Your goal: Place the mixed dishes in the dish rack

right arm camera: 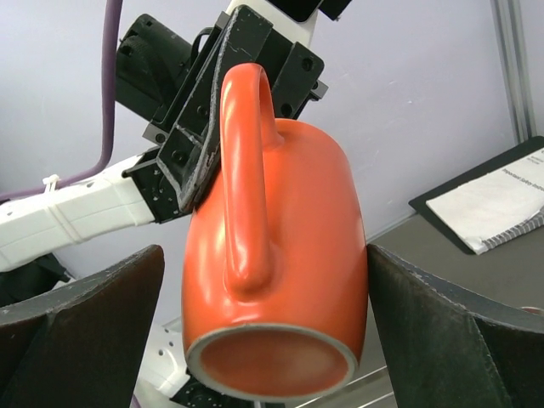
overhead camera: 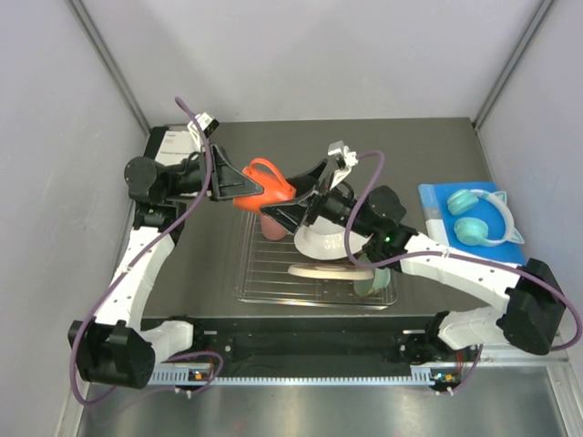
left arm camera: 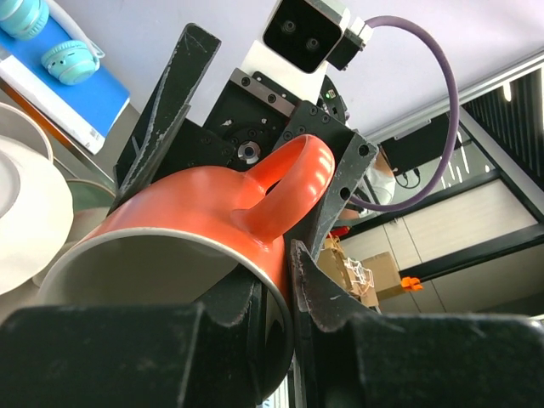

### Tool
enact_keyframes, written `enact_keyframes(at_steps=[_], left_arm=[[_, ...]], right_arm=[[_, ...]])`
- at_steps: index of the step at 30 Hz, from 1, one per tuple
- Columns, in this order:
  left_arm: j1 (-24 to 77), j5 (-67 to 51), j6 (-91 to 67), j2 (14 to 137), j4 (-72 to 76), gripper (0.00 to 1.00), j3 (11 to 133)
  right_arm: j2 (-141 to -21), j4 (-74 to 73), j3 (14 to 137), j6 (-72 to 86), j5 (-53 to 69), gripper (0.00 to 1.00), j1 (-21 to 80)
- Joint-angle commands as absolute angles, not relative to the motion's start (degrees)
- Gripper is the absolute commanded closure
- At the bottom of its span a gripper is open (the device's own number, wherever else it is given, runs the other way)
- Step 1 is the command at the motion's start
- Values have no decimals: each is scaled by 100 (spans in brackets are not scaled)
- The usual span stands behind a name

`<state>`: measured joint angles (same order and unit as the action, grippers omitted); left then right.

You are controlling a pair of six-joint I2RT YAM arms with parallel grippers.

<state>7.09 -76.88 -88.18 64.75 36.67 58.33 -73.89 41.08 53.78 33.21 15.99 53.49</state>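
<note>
The orange mug [right arm camera: 280,255] is held above the far left corner of the dish rack [overhead camera: 264,273], its rim pinched by the jaws of the left gripper [left arm camera: 285,280]. Its bottom is pointed at the right gripper [right arm camera: 268,289], whose wide-open jaws are set on either side of it.

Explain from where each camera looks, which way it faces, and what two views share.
Top external: above and behind the bases, facing down onto the table; the left arm and right arm show whole, plus the dish rack.
Left wrist: on the left arm, facing along the left gripper, shut on the rim of the orange mug.
Right wrist: on the right arm, facing out through the open right gripper at the orange mug's base.
Shared: both wrist views show the orange mug.
</note>
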Motion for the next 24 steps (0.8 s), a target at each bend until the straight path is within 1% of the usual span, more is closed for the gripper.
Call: enact_keyframes(at_steps=[1, 7, 10, 12, 13, 14, 16, 17, 18, 20, 22, 23, 24], left_arm=[[765, -7400, -8982, 6539, 4394, 100, 5897], [808, -7330, -9097, 6592, 4623, 100, 5801], [809, -7330, -9097, 6601, 4632, 100, 5801], [809, -7313, -9097, 6601, 4632, 100, 5809], [809, -7304, -9088, 6601, 4641, 100, 5810], [809, -7304, -9088, 6601, 4641, 100, 5801], [809, -7304, -9070, 6601, 4632, 100, 5740], [809, -7312, -9044, 6601, 4623, 100, 5731], [809, -7347, -9009, 6609, 4623, 100, 5722], [809, -7356, -8930, 6618, 4475, 100, 5695], [809, -7356, -8606, 6601, 4229, 100, 5721], [809, -7348, -8439, 6609, 3801, 100, 5739], [800, -7348, -7985, 6627, 3501, 96, 5783]], right_arm=[[-7506, 4465, 5827, 3366, 1898, 0, 5449], [-7638, 4447, 5968, 3445, 2039, 1, 5440], [-7725, 4430, 6064, 3507, 2127, 5, 5440], [-7761, 4377, 6135, 3533, 2171, 13, 5440], [-7804, 4377, 6170, 3551, 2197, 18, 5449], [-7822, 4377, 6222, 3559, 2267, 31, 5441], [-7884, 4377, 6275, 3595, 2303, 48, 5440], [-7892, 4351, 6293, 3621, 2338, 71, 5449], [-7893, 4298, 6310, 3630, 2338, 82, 5432], [-7858, 4175, 6293, 3630, 2338, 100, 5423], [-7770, 4114, 6232, 3612, 2347, 100, 5405], [-7752, 4096, 6205, 3647, 2347, 100, 5379], [-7708, 4096, 6179, 3674, 2347, 100, 5370]])
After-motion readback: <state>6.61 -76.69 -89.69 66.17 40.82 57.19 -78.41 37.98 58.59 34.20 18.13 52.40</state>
